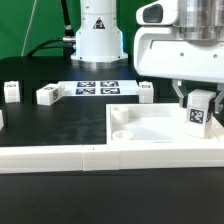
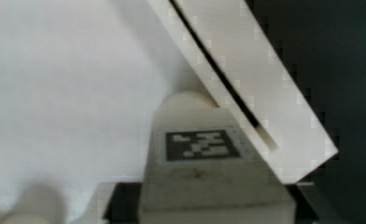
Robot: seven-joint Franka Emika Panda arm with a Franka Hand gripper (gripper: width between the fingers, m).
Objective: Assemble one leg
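Observation:
My gripper [image 1: 198, 104] is shut on a leg [image 1: 200, 116], a small chunky white block with a black-and-white tag facing the camera. It holds the leg upright over the large flat white panel [image 1: 150, 128], near the panel's corner at the exterior view's right. I cannot tell whether the leg's lower end touches the panel. In the wrist view the tagged leg [image 2: 201, 150] sits between the dark fingers [image 2: 130, 200] of my gripper [image 2: 208, 206], above the panel's surface [image 2: 73, 80] and next to its edge.
Four more legs lie on the black table: three at the exterior view's left [image 1: 10, 92] [image 1: 48, 95], one behind the panel [image 1: 147, 92]. The marker board [image 1: 95, 87] lies at the back. A white rail [image 1: 60, 157] runs along the front.

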